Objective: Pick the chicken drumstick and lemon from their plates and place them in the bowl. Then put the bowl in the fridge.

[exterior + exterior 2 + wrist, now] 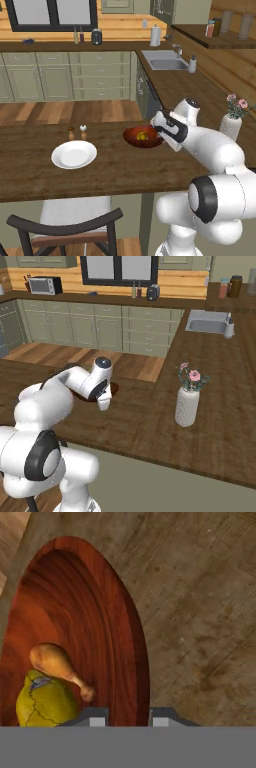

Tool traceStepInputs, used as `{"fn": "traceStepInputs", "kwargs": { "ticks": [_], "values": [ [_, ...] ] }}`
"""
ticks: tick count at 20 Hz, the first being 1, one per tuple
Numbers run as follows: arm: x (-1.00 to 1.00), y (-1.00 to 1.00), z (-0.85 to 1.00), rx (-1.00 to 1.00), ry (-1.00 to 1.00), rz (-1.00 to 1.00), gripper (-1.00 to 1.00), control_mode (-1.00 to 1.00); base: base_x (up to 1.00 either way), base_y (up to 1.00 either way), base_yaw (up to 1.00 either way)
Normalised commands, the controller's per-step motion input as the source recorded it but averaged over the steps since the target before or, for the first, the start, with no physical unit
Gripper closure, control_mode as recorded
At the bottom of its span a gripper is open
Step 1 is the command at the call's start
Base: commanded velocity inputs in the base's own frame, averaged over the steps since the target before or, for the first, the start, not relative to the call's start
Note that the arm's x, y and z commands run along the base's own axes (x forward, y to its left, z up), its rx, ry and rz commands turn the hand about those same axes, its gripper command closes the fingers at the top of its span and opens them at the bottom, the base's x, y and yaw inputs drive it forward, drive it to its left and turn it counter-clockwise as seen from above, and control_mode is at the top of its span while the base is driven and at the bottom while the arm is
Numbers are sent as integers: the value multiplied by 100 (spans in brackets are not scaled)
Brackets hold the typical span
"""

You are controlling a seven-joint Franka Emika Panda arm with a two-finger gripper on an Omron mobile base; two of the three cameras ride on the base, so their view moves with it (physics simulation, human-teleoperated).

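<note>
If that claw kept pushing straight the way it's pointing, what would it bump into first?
Probably the rim of the bowl: the gripper has a finger on each side of that wall. The chicken drumstick and lemon lie off to one side.

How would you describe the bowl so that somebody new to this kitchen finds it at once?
Look at the long wooden counter in front of the robot. Right of the white plate, at the hand, sits the bowl: glossy reddish-brown, deeper than the plate, and holding the lemon and the chicken drumstick.
</note>
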Motion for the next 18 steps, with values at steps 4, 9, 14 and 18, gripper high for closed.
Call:
{"fn": "traceStepInputs", "kwargs": {
  "ticks": [4,9,14,18],
  "values": [
    [-32,-2,76,11,-6,-73,100,-100,0,0,0],
    [-53,1,60,1,-20,-65,100,-100,0,0,0],
    [-94,-1,41,0,-23,-13,100,-100,0,0,0],
    [-71,0,64,-12,-14,16,100,-100,0,0,0]
  ]
}}
